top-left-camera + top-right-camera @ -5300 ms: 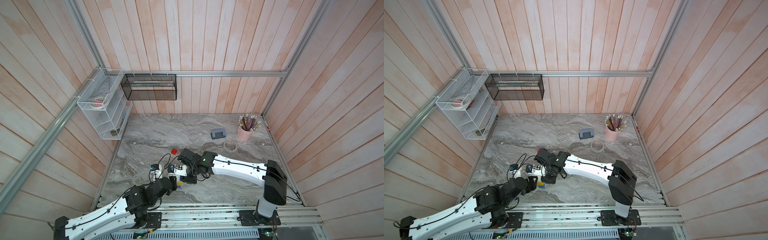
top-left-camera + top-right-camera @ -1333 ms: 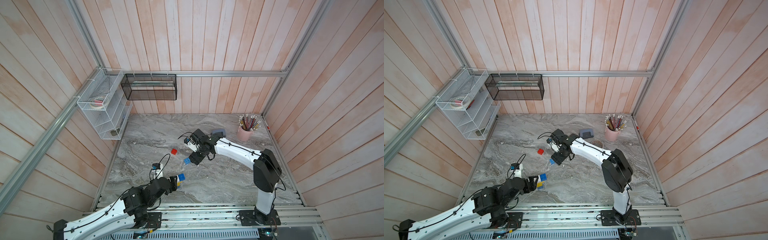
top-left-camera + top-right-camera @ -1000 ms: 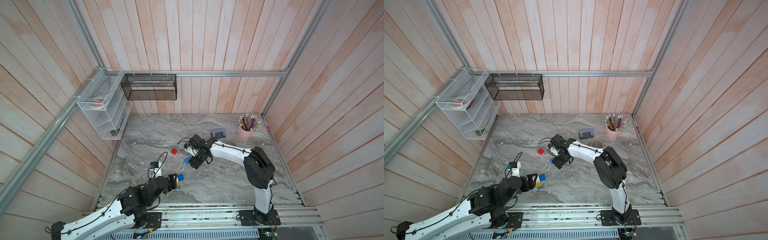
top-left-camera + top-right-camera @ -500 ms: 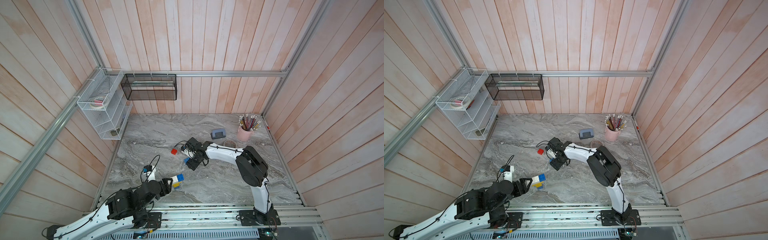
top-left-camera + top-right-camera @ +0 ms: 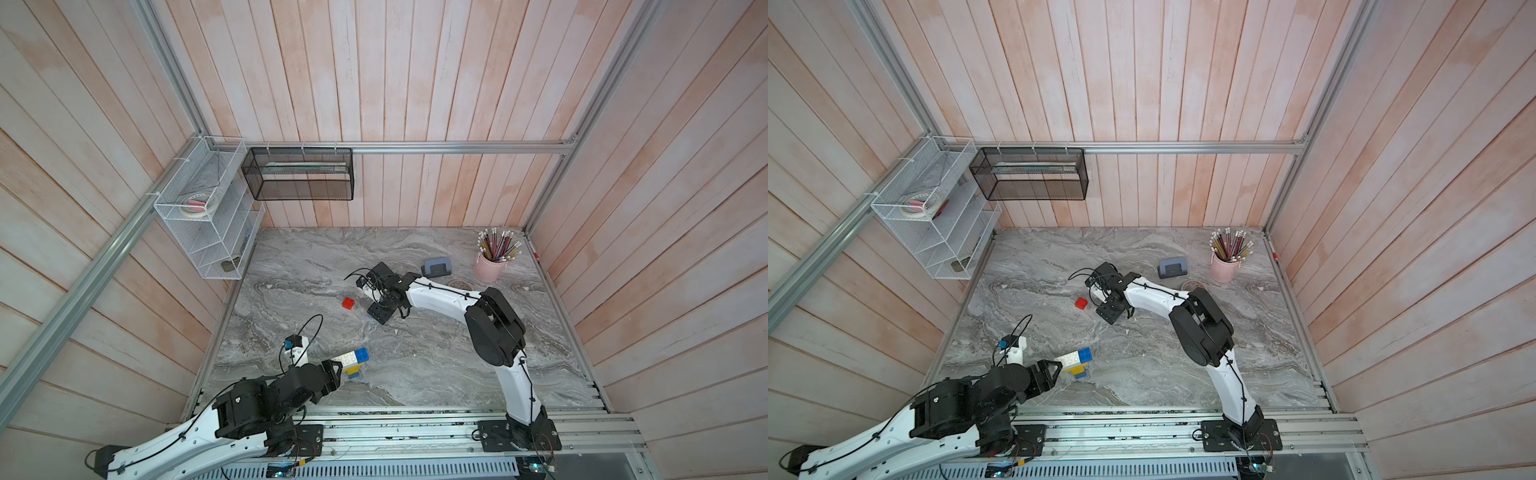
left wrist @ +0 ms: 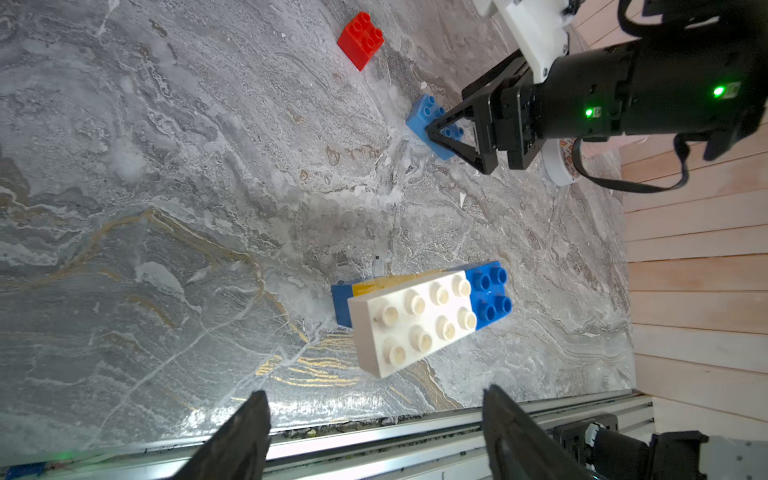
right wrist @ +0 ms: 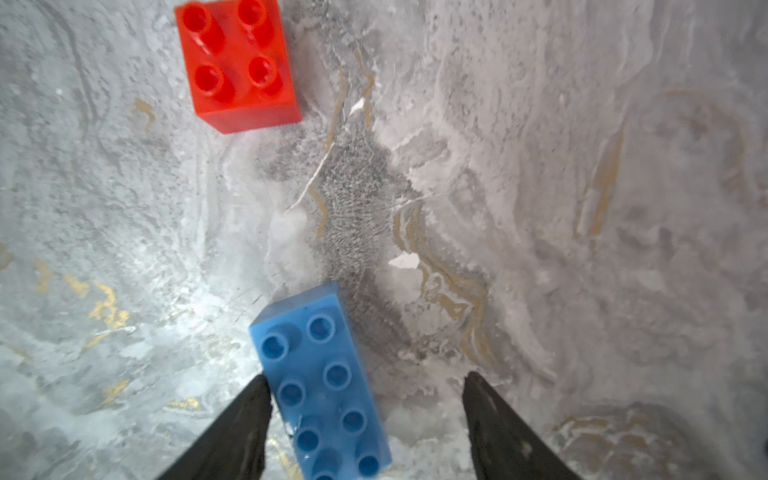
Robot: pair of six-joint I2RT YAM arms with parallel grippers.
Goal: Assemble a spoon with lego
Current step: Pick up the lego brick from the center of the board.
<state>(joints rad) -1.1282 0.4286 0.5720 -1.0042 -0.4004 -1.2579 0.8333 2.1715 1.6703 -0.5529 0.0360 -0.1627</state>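
Left tool (image 6: 374, 395) first: fingers spread wide, nothing between them, tips raised well over the near edge of the counter (image 6: 166, 208). Just ahead of those tips, clear of them, lies the part-built spoon (image 6: 415, 320). It has a long white brick and a dark blue square on top, with yellow and blue underneath. Moving across, a red square brick (image 7: 237, 62) sits alone, ahead of the right tool (image 7: 365, 376) and off to one side, well apart from it. The right tool is down over a light blue long brick (image 7: 320, 386) with its jaws parted around it. One finger (image 7: 245, 415) is against the brick's long side, the other stands off with counter showing between. Not clamped.
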